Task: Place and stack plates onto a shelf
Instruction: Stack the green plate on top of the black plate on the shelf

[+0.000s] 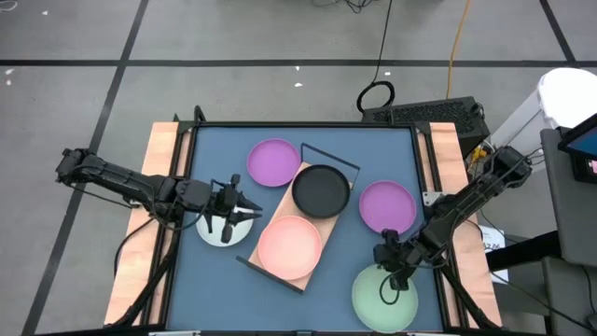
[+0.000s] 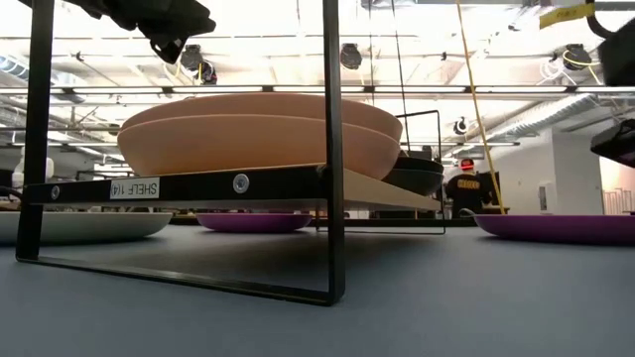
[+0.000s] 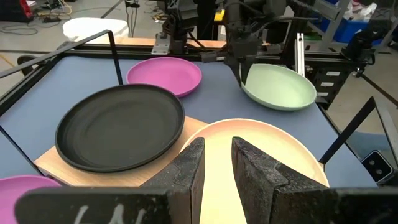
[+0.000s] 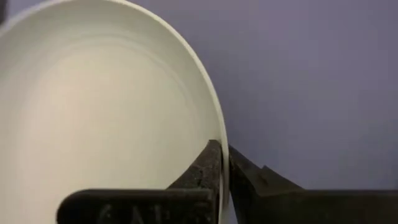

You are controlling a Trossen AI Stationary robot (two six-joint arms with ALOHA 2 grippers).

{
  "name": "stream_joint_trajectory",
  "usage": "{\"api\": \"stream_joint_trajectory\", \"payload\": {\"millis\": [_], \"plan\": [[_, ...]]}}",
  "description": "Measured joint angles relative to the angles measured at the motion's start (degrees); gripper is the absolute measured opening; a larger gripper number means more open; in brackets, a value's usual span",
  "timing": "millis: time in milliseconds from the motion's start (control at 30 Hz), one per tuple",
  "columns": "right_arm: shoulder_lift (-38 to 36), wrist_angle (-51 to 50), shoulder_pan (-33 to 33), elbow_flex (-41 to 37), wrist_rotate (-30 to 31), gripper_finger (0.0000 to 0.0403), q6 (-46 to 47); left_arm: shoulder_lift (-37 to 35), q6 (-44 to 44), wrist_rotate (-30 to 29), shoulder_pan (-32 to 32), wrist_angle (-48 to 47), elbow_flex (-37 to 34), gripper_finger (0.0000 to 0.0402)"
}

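Two right fingers point(image 4: 222, 163) pinch pale green plate point(image 1: 384, 297) rim; left fingers point(image 3: 217, 165) slightly parted above pink plate point(image 1: 290, 245).

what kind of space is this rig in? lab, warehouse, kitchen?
Most likely a robotics lab or workshop, not a kitchen. The low view shows an open ceiling with pipes; the high view shows cables on a bare floor; the shelf carries an inventory-style label.

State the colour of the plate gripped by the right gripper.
Pale green plate, clearest in the high view.
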Motion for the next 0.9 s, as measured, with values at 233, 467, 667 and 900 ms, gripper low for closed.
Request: {"api": "stream_joint_trajectory", "payload": {"millis": [233,467,667,900], "plan": [[-4.2,0.8,-2.6,-0.1,0.5,0.0001,16.2,0.0,0.0,0.0,0.0,0.0,0.0,0.0086],[-7.8,3.5,-3.0,-0.1,0.5,0.0000,16.8,0.0,-0.9,0.0,0.0,0.0,0.0,0.0086],[-13.2,3.7,-3.6,0.5,3.2,0.0000,24.6,0.0,-1.3,0.0,0.0,0.0,0.0,0.0086],[-19.3,0.5,-6.6,0.5,12.2,0.0000,28.4,0.0,-2.7,0.0,0.0,0.0,0.0,0.0086]]}}
